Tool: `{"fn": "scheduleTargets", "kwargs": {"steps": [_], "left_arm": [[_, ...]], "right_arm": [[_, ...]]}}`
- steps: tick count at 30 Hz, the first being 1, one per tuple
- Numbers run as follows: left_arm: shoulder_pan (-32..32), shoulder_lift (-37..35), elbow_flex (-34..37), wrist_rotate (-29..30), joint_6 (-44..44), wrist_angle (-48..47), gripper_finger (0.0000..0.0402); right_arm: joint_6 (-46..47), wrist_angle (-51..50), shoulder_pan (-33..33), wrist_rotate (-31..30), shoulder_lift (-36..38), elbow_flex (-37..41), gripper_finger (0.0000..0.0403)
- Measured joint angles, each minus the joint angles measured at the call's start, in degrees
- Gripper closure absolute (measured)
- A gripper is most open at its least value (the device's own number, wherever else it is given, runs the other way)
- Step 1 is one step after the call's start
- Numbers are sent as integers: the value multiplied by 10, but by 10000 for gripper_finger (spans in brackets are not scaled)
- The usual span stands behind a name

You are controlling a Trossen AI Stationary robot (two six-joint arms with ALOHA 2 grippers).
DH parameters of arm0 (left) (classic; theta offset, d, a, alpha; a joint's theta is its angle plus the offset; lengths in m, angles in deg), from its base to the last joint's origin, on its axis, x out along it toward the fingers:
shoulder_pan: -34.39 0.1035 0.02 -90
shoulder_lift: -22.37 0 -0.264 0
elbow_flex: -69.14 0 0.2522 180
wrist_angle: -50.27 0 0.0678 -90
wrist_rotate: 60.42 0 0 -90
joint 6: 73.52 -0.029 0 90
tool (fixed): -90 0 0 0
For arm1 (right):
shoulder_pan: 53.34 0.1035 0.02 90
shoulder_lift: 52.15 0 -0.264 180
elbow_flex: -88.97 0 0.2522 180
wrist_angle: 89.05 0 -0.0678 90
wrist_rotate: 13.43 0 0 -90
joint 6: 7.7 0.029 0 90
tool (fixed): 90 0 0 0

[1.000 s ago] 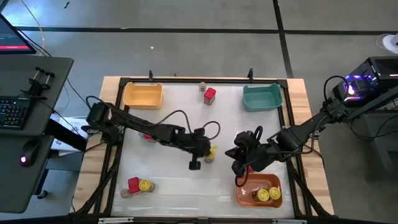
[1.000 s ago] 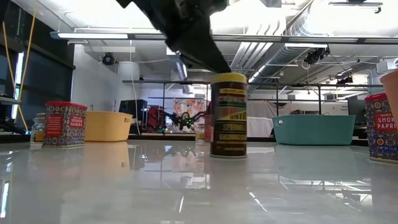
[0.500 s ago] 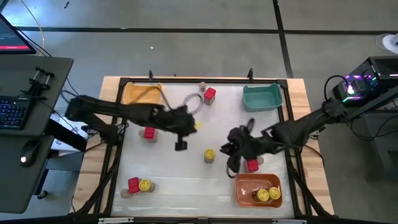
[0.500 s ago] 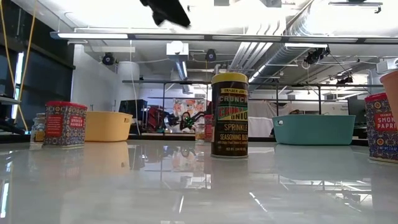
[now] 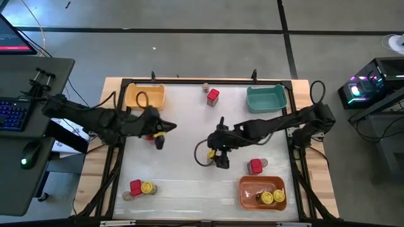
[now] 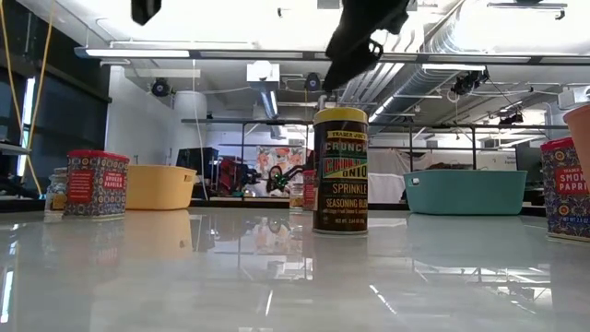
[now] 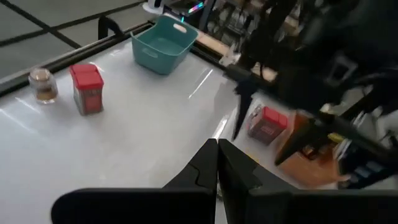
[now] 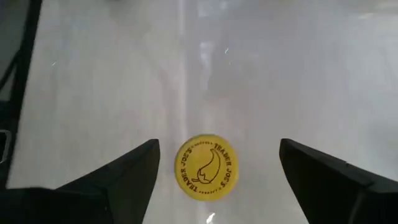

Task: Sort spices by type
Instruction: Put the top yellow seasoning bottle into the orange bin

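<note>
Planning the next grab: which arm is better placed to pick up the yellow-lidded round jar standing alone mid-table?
Right. The right gripper hangs open directly above the yellow-lidded round jar, its lid between the fingers. The left gripper, shut, sits off near the yellow bin.

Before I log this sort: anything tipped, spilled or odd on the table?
Nothing stands out. The yellow-lidded jar stands upright mid-table under the open right gripper; the red tins look upright, no spill visible.

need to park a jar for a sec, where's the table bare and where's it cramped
Bare: the stretch between the yellow bin and the teal bin, below the red tin, and the front strip between the front-left cluster and the orange bin. Cramped: around the yellow-lidded jar under the right gripper, and the front-left corner.
</note>
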Motion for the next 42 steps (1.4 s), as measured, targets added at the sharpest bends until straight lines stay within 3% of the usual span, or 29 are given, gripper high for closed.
{"fn": "scheduleTargets", "kwargs": {"steps": [3,7,13,33,37,42], "left_arm": [[-22,-11,33,29,28,21,401],[-37,-12,55,38,48,38,401],[-40,-12,62,74,37,55,401],[-40,-11,62,72,4,52,401],[-40,-11,62,73,4,51,401],[-40,-11,62,74,4,49,401]], "right_arm": [[-18,-8,-9,55,-3,0,71],[-46,-25,-12,78,-11,0,71],[-71,-15,-13,78,-36,0,71],[-76,-7,-13,74,-109,-1,73],[-74,-3,-13,57,-114,-1,104],[-74,4,-13,33,-114,-1,190]]}}
